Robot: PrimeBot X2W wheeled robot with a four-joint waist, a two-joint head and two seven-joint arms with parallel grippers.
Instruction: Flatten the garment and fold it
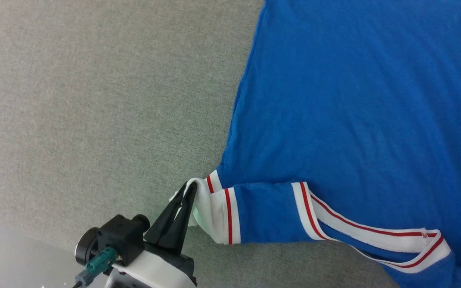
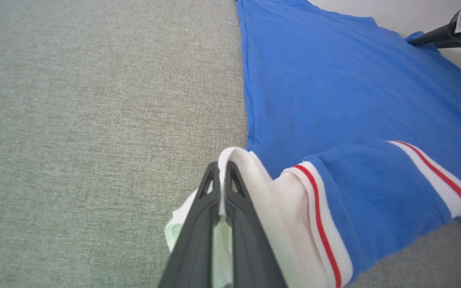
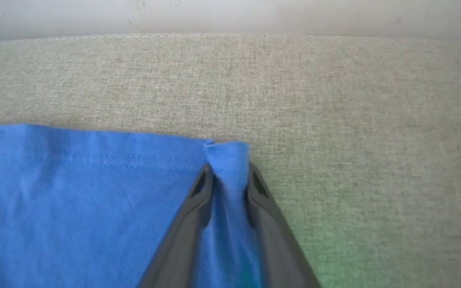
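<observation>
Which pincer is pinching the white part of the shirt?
The left pincer: it is shut on the white sleeve edge of the shirt, next to the red stripe. The right pincer pinches a plain blue hem corner instead.

Readable texts, labels, brands, numbers, signs: none for you to log. On the garment [image 1: 354, 100], the blue cloth and the red-and-white striped trim facing you carry no legible lettering or figure.
</observation>
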